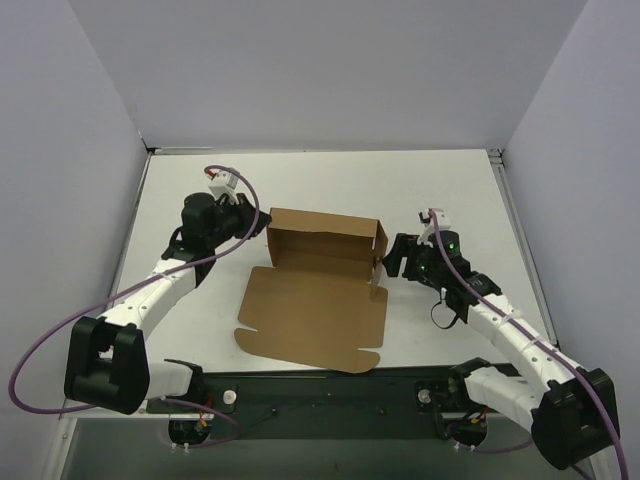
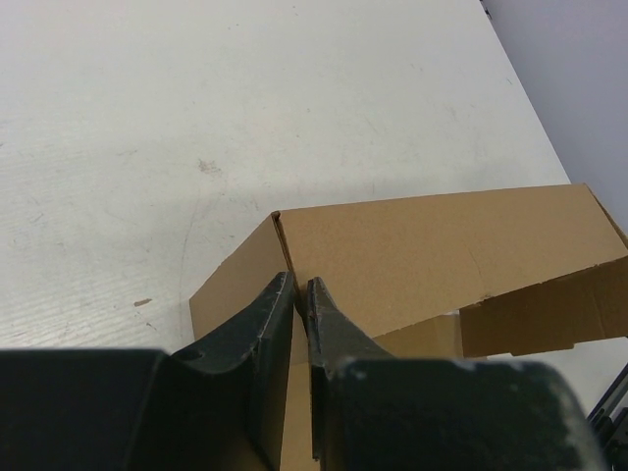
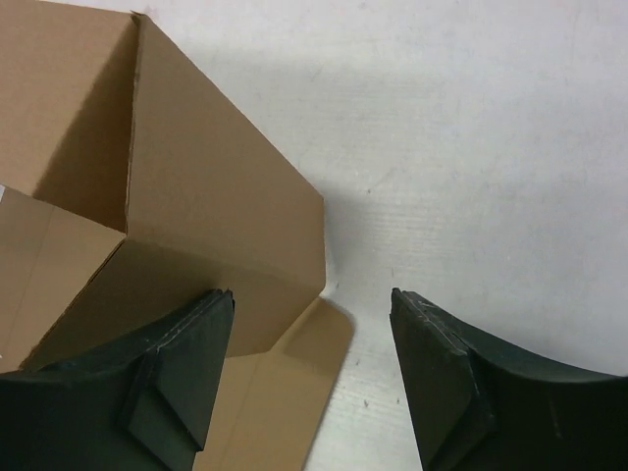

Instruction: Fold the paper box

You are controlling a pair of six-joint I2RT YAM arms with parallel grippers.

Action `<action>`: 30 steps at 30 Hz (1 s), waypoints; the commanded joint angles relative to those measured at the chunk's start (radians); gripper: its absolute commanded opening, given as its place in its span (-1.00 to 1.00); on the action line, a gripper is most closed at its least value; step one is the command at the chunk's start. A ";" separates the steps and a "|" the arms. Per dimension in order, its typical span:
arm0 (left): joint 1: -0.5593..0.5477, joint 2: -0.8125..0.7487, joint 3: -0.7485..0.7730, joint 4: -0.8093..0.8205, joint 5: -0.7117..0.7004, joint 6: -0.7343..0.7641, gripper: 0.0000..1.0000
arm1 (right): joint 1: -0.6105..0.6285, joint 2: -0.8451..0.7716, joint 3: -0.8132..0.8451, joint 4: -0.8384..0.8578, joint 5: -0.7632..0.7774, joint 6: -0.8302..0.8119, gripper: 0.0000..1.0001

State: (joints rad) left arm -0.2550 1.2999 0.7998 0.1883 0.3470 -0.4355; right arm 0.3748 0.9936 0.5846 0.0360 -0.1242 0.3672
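Note:
The paper box (image 1: pixel 315 300) is brown cardboard in the middle of the table. Its back and side walls stand up and a wide flap (image 1: pixel 300 325) lies flat toward the arms. My left gripper (image 1: pixel 262 222) is at the box's left rear corner, shut on the thin left wall; in the left wrist view the fingertips (image 2: pixel 285 289) pinch the wall's top edge by the corner of the paper box (image 2: pixel 442 245). My right gripper (image 1: pixel 393 258) stands open at the right end. In the right wrist view its gripper (image 3: pixel 312 304) is just outside the standing right wall of the paper box (image 3: pixel 196 177) and holds nothing.
The white table (image 1: pixel 330 180) is bounded by grey enclosure walls on the left, back and right. A black rail (image 1: pixel 330 395) with the arm bases runs along the near edge. Purple cables (image 1: pixel 60 330) loop beside each arm.

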 commanded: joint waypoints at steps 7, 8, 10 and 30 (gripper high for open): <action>-0.006 0.042 0.035 -0.116 0.013 0.047 -0.61 | 0.006 0.118 -0.035 0.424 -0.184 -0.221 0.36; -0.006 0.045 0.036 -0.122 0.014 0.049 -0.61 | 0.007 0.126 -0.038 0.451 -0.199 -0.232 0.37; -0.006 0.052 0.042 -0.124 0.017 0.052 -0.61 | 0.006 0.149 -0.051 0.497 -0.218 -0.257 0.38; 0.005 0.098 0.075 -0.159 0.050 0.095 -0.63 | -0.016 0.462 0.015 0.906 -0.405 -0.358 0.44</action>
State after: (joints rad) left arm -0.2531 1.3590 0.8684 0.1524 0.3786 -0.3878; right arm 0.3664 1.4246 0.5297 0.7925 -0.4458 0.0463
